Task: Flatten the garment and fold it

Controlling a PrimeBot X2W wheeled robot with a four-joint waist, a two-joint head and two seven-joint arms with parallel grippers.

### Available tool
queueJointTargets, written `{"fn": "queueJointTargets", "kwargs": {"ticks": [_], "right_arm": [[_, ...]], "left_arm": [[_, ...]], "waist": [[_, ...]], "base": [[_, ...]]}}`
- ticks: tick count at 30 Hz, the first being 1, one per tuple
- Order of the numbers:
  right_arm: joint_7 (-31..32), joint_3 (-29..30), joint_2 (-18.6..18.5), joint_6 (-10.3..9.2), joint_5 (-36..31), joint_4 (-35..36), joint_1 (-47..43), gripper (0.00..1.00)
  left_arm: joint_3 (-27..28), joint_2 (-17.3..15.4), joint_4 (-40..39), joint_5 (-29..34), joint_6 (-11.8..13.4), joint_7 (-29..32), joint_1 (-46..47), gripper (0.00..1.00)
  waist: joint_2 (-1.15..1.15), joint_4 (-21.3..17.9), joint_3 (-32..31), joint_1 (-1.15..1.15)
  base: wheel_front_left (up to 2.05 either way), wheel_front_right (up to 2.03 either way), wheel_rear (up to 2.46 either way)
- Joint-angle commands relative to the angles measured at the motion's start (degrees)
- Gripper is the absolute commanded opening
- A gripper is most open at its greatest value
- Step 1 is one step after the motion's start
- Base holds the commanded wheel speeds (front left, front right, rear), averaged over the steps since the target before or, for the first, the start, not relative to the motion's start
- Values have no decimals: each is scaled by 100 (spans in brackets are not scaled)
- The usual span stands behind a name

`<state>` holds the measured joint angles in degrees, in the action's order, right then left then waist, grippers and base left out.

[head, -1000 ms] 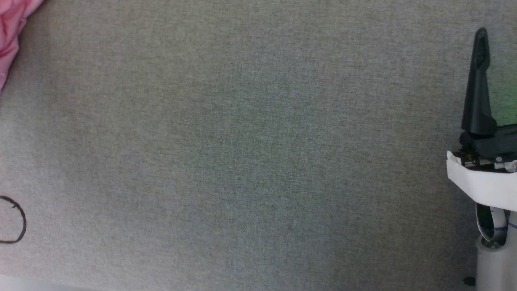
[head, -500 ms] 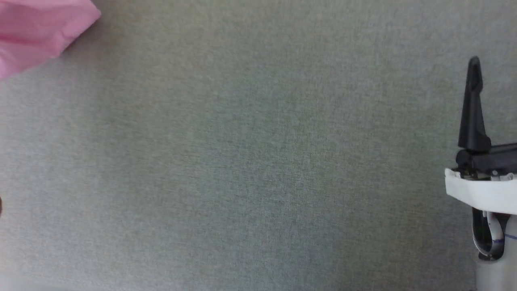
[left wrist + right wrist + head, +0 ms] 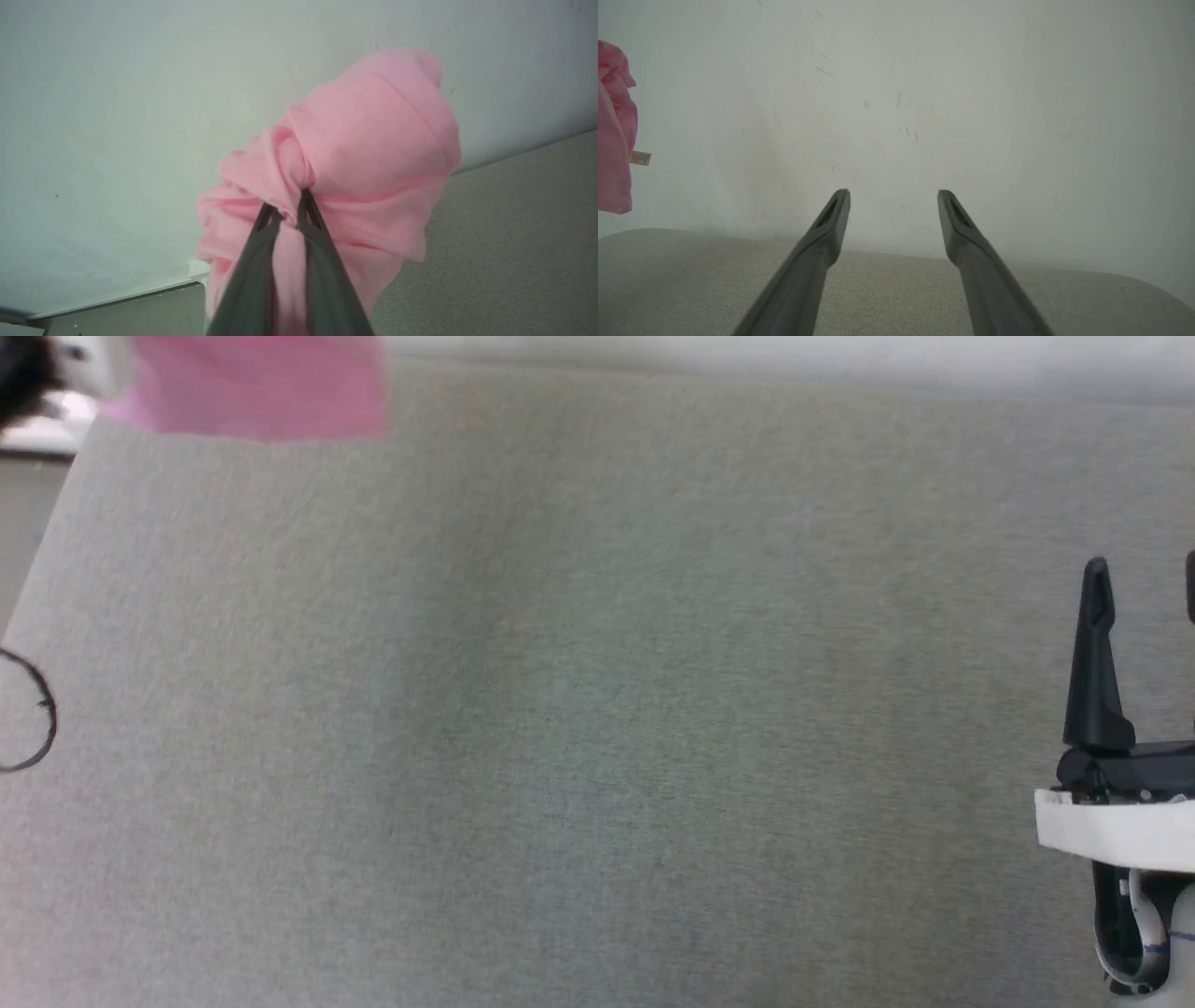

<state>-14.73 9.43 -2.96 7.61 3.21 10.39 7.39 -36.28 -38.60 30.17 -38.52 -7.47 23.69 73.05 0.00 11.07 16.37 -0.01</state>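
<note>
Left gripper (image 3: pixel 289 210), two long dark fingers: tips pressed nearly together, pinching a twisted fold of the soft, thin, bright pink garment (image 3: pixel 373 154). A strip of the cloth runs down between the two fingers toward the wrist. The rest bulges in a crumpled, bunched mass around and past the tips.

Garment position: held up in the air against the plain pale wall (image 3: pixel 896 93). In the right wrist view it hangs at the far left, and its lower edge ends above the line where the grey woven fabric-covered table (image 3: pixel 597 709) meets the wall. A small white sewn-in label (image 3: pixel 640 158) sticks out sideways from the edge of the cloth there.

Head view: garment is a blurred pink patch at the top left, over the table's far left corner. Just left of it sits a dark-and-white shape, too blurred to name.

Right gripper (image 3: pixel 893 196): fingers spread wide, nothing between them, pointing at the wall over the table's far edge. Well apart from the garment. In the head view it sits at the lower right, one dark finger upright, the other a sliver at the picture edge, white wrist housing beneath.

Thin black cable loop (image 3: pixel 42 719) at the left edge of the head view, over the table; touching it or not, cannot tell
</note>
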Motion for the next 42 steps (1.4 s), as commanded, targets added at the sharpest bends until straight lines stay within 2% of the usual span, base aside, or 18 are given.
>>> {"fn": "queueJointTargets", "kwargs": {"ticks": [1, 10, 19, 26, 34, 35, 36, 37, 40, 42], "right_arm": [[-27, 24, 8, -12, 37, -6, -72, 100], [-27, 10, 8, -12, 155, -48, -212, 100], [-27, 8, 8, -12, 276, -82, -167, 100], [-27, 11, 8, -12, 341, -112, -147, 100], [-27, 54, 8, -12, 292, -138, -120, 100], [-27, 58, 8, -12, 280, -134, -118, 100], [-27, 55, 8, -12, 266, -139, -124, 100], [-27, 54, 8, -12, 250, -147, -143, 100], [-27, 41, 8, -12, 189, -149, -227, 100], [-27, 49, 8, -12, 145, -143, -290, 100]], "left_arm": [[-82, 73, -82, 59, -2, -23, 95, 0], [-1320, 884, -842, -147, -2, -112, 12, 0], [-2591, 1668, -688, -650, -2, -539, -611, 0], [-3569, 2061, -208, -874, -2, -718, -1465, 0], [-3704, 2283, -138, -479, -2, -614, -2234, 0], [-3704, 2286, -93, -444, -2, -760, -2230, 12], [-3705, 2299, -36, -441, -2, -935, -2220, 87], [-3705, 2330, 17, -429, -2, -1143, -2206, 100], [-3593, 2436, 192, -394, 6, -1831, -2121, 100], [-3410, 2512, 258, -369, 97, -2328, -2083, 100]], "waist": [[0, -337, -342, 1], [0, -1080, -541, 1], [0, -1680, -368, 1], [0, -1859, -198, 1], [0, -1742, -221, 1], [0, -1707, -252, 1], [0, -1672, -304, 1], [0, -1631, -362, 1], [0, -1497, -571, 1], [0, -1405, -701, 1]], "base": [[0, 0, 0], [0, 0, 0], [0, 0, 0], [0, 0, 0], [0, 0, 0], [0, 0, 0], [0, 0, 0], [0, 0, 0], [0, 0, 0], [0, 0, 0]]}}
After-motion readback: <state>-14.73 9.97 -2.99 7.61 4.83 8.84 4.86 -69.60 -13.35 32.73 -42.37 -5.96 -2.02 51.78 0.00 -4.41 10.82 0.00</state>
